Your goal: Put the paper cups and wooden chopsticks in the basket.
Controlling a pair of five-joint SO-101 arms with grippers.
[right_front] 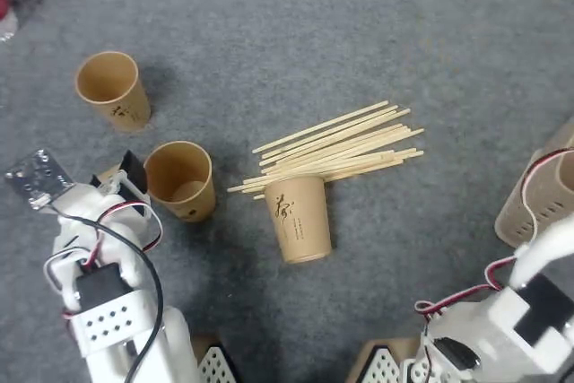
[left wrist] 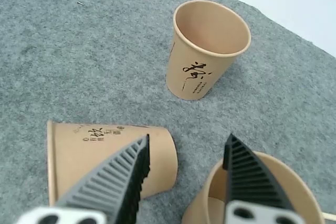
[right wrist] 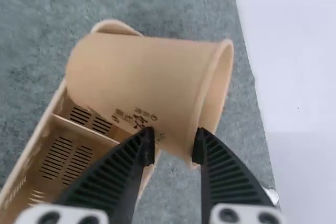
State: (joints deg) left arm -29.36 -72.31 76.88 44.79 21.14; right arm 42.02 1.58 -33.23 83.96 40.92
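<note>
My right gripper (right wrist: 172, 142) is part open at the rim of a tan paper cup (right wrist: 147, 87), which is tilted above the slatted beige basket (right wrist: 63, 150) at the table's right edge (right_front: 529, 208). My left gripper (left wrist: 187, 139) is open at the front left, low over the carpet. A cup lying on its side (left wrist: 100, 156) is under one finger and an upright cup (left wrist: 268, 192) under the other. The upright cup (right_front: 179, 178) stands just right of the left gripper (right_front: 126, 178). Another cup (right_front: 112, 87) stands farther back. Wooden chopsticks (right_front: 336, 145) lie in a loose pile mid-table, with a cup (right_front: 298, 219) against them.
Grey carpet covers the table up to a white wall at the back. The right arm's white body and cables (right_front: 511, 311) fill the front right corner, and the left arm's body (right_front: 103, 302) fills the front left.
</note>
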